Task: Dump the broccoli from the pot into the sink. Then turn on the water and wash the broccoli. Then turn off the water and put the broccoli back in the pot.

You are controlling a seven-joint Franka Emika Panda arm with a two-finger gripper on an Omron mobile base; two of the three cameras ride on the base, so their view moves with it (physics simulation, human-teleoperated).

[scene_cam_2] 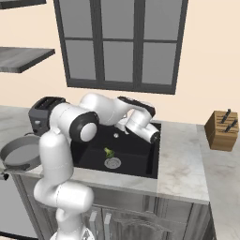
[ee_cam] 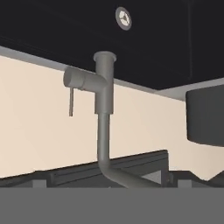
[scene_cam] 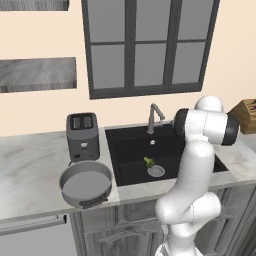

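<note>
Black sink (scene_cam: 131,141) with silver drain (scene_cam: 156,171), green broccoli (scene_cam: 148,161), grey pot (scene_cam: 86,183), dark grey toaster (scene_cam: 82,136), grey faucet (ee_cam: 103,113), white marbled grey-veined surface (scene_cam: 30,170), wooden brown knife block (scene_cam_2: 221,130), cream wall, dark grey window frame.

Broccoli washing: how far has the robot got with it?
Done: the broccoli already lies in the black sink by the drain, and the pot sits empty on the counter. In hand: the arm reaches over the sink toward the faucet, which the hand camera faces upside down; no water is running. Left: turning the water on, washing, turning it off, and returning the broccoli to the pot.
</note>
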